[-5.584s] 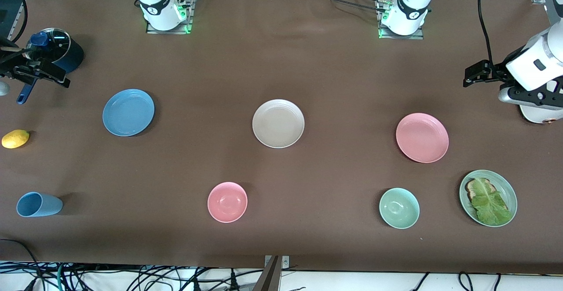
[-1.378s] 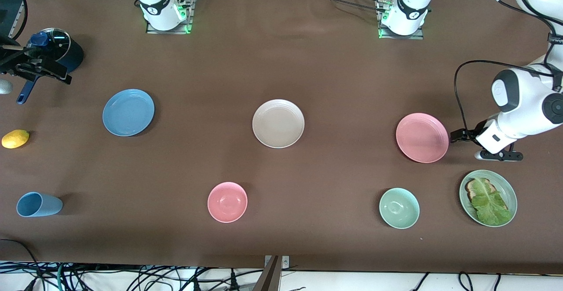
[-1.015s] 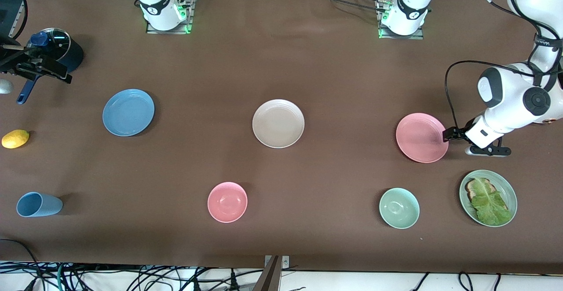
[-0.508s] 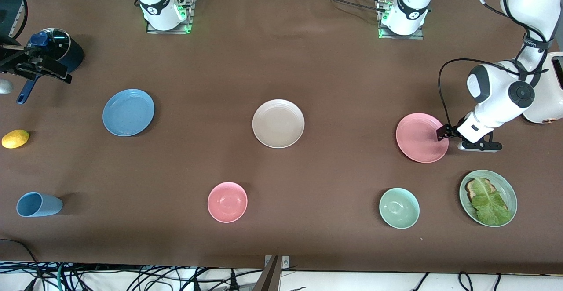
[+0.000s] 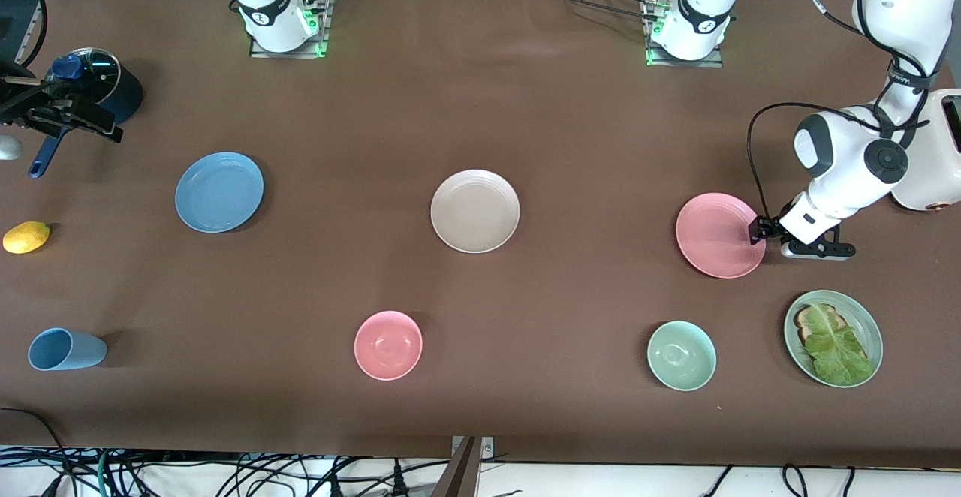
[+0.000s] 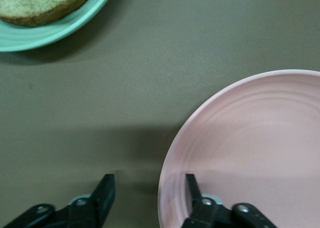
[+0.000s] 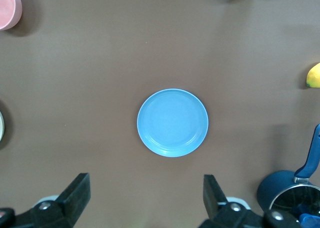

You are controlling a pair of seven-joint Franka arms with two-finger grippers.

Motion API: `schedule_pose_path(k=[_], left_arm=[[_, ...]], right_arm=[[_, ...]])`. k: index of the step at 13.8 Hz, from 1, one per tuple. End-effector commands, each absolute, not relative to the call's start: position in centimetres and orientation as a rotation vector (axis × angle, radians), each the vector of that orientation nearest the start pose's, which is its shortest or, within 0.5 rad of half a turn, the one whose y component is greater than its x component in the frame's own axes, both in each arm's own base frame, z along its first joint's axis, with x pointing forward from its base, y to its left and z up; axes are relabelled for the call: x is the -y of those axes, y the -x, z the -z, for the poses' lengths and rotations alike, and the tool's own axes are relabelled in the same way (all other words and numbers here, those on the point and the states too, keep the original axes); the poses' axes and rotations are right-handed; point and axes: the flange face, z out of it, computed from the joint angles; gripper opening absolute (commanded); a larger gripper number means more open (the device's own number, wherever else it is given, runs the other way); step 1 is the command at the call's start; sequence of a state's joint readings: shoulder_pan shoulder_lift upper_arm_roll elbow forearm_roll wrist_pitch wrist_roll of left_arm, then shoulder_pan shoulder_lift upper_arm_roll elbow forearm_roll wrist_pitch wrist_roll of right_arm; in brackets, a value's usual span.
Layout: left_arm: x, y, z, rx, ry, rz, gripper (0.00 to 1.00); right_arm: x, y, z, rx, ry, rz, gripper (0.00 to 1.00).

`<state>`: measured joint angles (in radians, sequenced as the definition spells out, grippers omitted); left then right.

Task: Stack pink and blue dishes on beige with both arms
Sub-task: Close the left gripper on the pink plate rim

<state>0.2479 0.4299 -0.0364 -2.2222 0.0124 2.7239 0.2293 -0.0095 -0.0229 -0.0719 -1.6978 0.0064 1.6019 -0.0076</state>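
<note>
— Two sets of fingers you've got. What is each doing?

— My left gripper (image 5: 754,230) is low at the pink plate (image 5: 717,236), on the edge turned toward the left arm's end of the table. My fingers (image 6: 192,188) stand apart astride the rim: one over the plate's inside, the other over the bare table (image 5: 570,144) just outside it. They have not clamped on it, and the plate lies flat.

— And the other one?

— My right gripper (image 7: 145,188) hangs high over the right arm's end of the table, near the dark blue pot (image 5: 105,88). Its fingers are spread wide with nothing between them. That arm waits. Its wrist view looks straight down on the blue plate (image 7: 172,123).

— Where do the plates sit?

— The beige plate (image 5: 474,211) is in the middle of the table with nothing on it. The blue plate (image 5: 219,192) is well apart from it toward the right arm's end, and the pink one is well apart toward the left arm's end.

— Anything close to your left fingers?

— A pale green plate (image 5: 871,324) with toast and lettuce lies nearer the front camera than the pink plate, not touching it. A green bowl (image 5: 681,356) sits beside that.

— What else?

— A pink bowl (image 5: 388,345), nearer the camera than the beige plate, plus a blue cup (image 5: 66,349) on its side and a lemon (image 5: 26,236).
</note>
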Motion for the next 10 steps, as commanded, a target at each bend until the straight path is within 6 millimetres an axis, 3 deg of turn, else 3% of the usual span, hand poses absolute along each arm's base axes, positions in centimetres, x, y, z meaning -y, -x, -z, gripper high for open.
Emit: schedule_pose_path(k=[1, 3, 5, 10], left_arm=[[-11.50, -54.06, -18.60, -0.023, 3.152, 0.142, 0.29], [-11.36, -54.09, -18.60, -0.016, 3.155, 0.143, 0.09], [-11.36, -54.10, -18.67, -0.007, 3.155, 0.143, 0.00], [-11.47, -54.20, -19.23, -0.002, 3.153, 0.155, 0.00]], right_arm=[[4.66, -54.33, -58.67, -0.120, 3.135, -0.116, 1.00], [4.66, -54.31, -58.66, -0.118, 3.135, -0.118, 1.00], [4.66, -54.33, -58.67, -0.118, 3.135, -0.116, 1.00], [4.66, -54.33, -58.67, -0.118, 3.135, -0.116, 1.00]])
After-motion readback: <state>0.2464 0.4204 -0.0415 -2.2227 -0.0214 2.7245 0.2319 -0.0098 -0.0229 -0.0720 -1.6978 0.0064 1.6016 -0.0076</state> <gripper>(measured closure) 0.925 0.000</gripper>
